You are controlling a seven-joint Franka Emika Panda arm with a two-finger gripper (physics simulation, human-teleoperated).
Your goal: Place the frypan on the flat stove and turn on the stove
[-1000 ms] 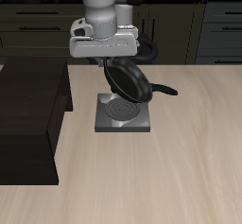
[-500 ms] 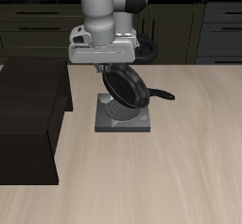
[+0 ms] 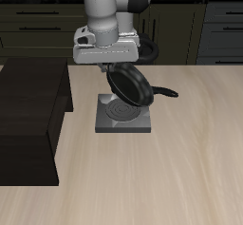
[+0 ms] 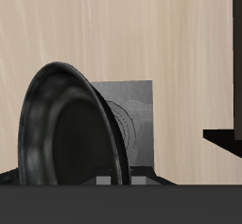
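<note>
The black frypan (image 3: 132, 86) hangs tilted steeply on edge just above the flat stove (image 3: 124, 117), its thin handle (image 3: 165, 91) sticking out sideways over the table. My gripper (image 3: 117, 67) is shut on the pan's upper rim, directly over the stove's ring burner (image 3: 118, 107). In the wrist view the frypan (image 4: 66, 124) fills the foreground and the flat stove (image 4: 135, 114) shows partly behind it, with part of the burner rings (image 4: 127, 124) visible. The stove's knob does not show clearly.
A large dark cabinet block (image 3: 28, 120) stands on the table beside the stove. Dark drawers and cupboards (image 3: 209, 29) run along the back. Bare wooden tabletop (image 3: 180, 172) lies in front of the stove.
The gripper and pan dipped slightly toward the stove half a second ago and have since risen a little; the pan stays tilted over the burner.
</note>
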